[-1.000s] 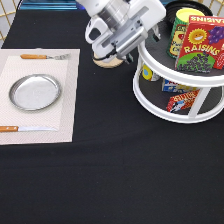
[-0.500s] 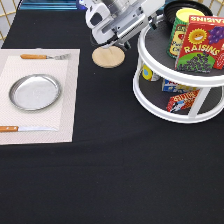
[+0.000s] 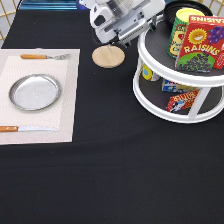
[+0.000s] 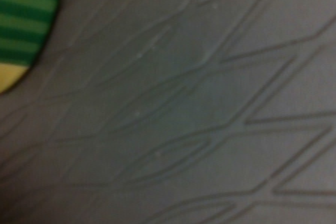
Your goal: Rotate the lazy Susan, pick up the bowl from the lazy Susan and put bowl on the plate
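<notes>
The white two-tier lazy Susan [image 3: 150, 95] stands at the exterior view's right. A black curved rim, the bowl [image 3: 172, 7], shows at the back of its top tier, mostly hidden behind a can and the arm. My gripper [image 3: 152, 22] reaches in over the left edge of the top tier, close to the bowl. The silver plate [image 3: 35, 91] lies empty on a pale placemat [image 3: 65, 125] at the left. The wrist view shows the dark grey patterned shelf surface [image 4: 195, 125] from very close, with a green and yellow can edge [image 4: 19, 35].
A yellow-green can [image 3: 184, 27] and a raisins box [image 3: 200, 47] stand on the top tier, with packets [image 3: 180, 100] on the lower tier. A round wooden disc [image 3: 108, 56] lies between the plate and the turntable. A fork [image 3: 42, 56] and a knife [image 3: 25, 129] flank the plate.
My arm has moved toward the exterior view's top, from over the wooden disc to the lazy Susan's top tier. The disc is now uncovered.
</notes>
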You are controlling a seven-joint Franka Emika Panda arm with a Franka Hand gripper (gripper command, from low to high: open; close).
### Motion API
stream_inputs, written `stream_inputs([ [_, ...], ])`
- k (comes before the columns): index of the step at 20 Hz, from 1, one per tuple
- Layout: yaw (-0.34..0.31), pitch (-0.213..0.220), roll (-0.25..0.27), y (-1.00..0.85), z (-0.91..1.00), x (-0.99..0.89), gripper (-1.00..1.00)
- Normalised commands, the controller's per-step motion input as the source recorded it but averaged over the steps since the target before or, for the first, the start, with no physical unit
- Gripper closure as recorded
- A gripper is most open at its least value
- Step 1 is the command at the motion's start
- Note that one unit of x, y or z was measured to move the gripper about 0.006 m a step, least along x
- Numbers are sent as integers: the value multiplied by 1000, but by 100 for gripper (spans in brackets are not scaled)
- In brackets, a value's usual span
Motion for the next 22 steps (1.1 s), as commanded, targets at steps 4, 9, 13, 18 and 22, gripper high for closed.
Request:
stream_inputs([
  [4,-3,123,-63,-49,0,697,-100],
  [9,1,50,-43,-228,0,710,-100],
  [13,69,0,-12,-259,1,666,-100],
  [18,142,-41,-2,-209,18,586,-100],
  [22,176,-46,-12,-45,41,573,-100],
])
